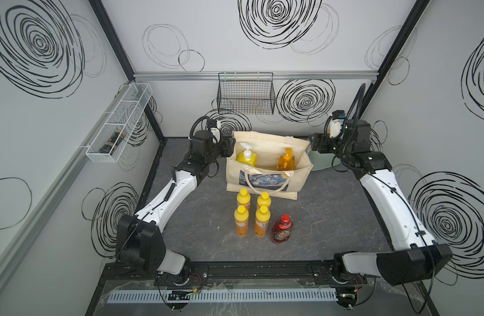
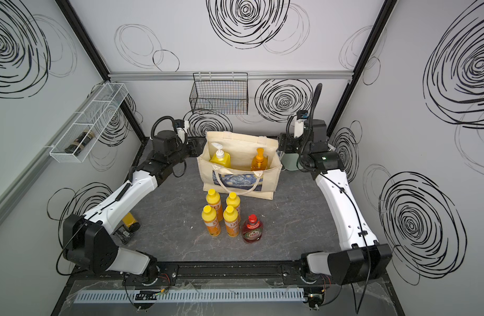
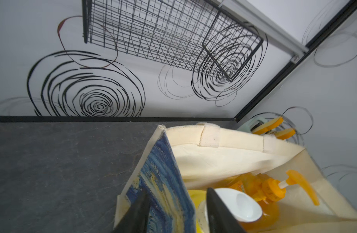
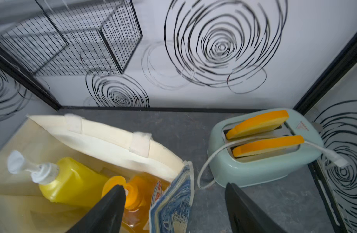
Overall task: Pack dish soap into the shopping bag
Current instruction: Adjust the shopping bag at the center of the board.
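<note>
Though beside shopping bag (image 4: 113,141), toaster (image 4: 254,171) apart.

A robotics lab test cell staged as a kitchen corner: white panel walls (image 1: 213,32) printed with black scribbled spirals, black metal frame posts (image 1: 112,38), two white-and-black robot arms (image 1: 164,197) bolted to a black base rail (image 1: 262,269) at a dark grey stone-look tabletop (image 1: 331,219), and a mint-green two-slot toaster (image 4: 264,169).

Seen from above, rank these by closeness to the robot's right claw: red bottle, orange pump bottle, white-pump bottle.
1. Orange pump bottle, in the bag, end nearest the right gripper.
2. Yellow white-pump bottle, bag's far end.
3. Red Fairy bottle, on the table out front.
</note>
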Robot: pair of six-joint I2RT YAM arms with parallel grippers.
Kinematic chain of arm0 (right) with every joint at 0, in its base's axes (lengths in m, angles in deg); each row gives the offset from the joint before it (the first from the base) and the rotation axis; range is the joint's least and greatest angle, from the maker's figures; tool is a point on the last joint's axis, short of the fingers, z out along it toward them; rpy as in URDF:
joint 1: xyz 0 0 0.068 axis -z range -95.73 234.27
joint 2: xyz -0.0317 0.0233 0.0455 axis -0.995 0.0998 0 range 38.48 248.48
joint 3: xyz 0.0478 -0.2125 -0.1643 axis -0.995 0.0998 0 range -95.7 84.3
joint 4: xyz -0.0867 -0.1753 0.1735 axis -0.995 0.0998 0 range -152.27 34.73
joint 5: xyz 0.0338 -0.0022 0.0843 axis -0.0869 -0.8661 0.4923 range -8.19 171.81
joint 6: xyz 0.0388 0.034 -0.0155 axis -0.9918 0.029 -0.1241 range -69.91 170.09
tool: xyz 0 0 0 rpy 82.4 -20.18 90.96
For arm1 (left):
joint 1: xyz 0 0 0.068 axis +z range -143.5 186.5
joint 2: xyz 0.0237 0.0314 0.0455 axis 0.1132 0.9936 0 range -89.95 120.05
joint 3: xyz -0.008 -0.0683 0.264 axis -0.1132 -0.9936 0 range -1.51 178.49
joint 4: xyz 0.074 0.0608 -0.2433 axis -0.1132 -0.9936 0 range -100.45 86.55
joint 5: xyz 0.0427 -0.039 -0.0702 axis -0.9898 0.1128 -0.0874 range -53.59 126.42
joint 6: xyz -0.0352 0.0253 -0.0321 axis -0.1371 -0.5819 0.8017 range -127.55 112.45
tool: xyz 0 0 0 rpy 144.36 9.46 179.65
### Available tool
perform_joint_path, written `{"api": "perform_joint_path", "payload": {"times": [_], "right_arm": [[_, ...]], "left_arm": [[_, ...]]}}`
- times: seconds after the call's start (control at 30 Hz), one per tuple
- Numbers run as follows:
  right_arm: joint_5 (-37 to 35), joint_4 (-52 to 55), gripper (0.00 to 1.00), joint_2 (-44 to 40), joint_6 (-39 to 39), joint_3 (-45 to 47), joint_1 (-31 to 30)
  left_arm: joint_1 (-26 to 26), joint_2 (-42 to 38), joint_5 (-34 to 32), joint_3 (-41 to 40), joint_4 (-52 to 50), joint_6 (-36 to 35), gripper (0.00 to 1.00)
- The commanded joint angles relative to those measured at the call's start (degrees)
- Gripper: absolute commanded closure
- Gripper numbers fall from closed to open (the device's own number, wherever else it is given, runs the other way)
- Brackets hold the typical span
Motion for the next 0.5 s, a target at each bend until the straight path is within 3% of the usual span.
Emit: {"api": "perform_joint_path", "payload": {"times": [0.0,0.17,0.23,0.37,0.47], "right_arm": [[4.3,2.7,0.29,2.7,0.1,0.7,-0.2],[5.7,2.6,0.46,6.1,0.6,-1.7,-0.3],[6.4,3.0,0.59,7.7,1.0,-3.3,-0.4],[6.5,3.4,0.84,10.8,1.7,-6.5,-0.4],[8.1,2.0,0.94,12.2,2.4,-8.4,-0.5]], "left_arm": [[-0.2,0.9,-0.5,0.1,1.7,-0.2,0.71],[-0.2,0.2,-2.1,-0.5,1.4,-0.5,0.91],[-0.2,-0.5,-3.3,-1.1,1.5,-0.4,0.99],[0.3,-2.3,-5.2,-2.7,1.8,0.0,1.00],[0.7,-4.1,-6.3,-4.0,2.0,0.4,1.00]]}}
